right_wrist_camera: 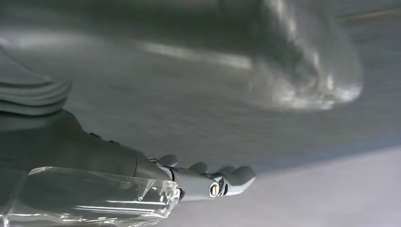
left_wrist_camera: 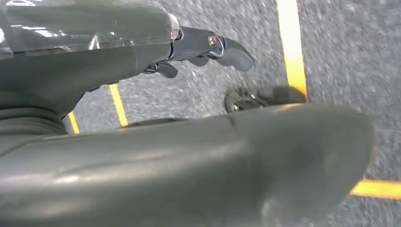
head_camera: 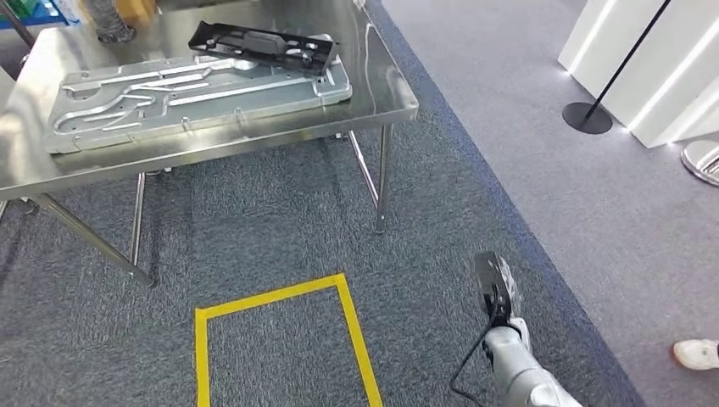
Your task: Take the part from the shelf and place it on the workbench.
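Observation:
The black part [head_camera: 263, 47] lies flat at the far side of the steel workbench [head_camera: 386, 97], resting partly on a large silver machined plate [head_camera: 195, 97]. My right hand [head_camera: 493, 290] is swinging fast, pointing nearly level out in front of me, well short of the bench, over the carpet. In the right wrist view the right hand [right_wrist_camera: 108, 156] has straight fingers [right_wrist_camera: 227, 179] set apart from the thumb and holds nothing. In the left wrist view my left hand [left_wrist_camera: 189, 151] hangs over the carpet, fingers [left_wrist_camera: 227, 47] stretched out away from the thumb, holding nothing.
A yellow tape rectangle [head_camera: 280, 339] marks the grey carpet in front of the bench. A black post on a round base [head_camera: 587, 117] and white panels [head_camera: 653, 68] stand at the right. A person's white shoe [head_camera: 697, 354] is at the right edge.

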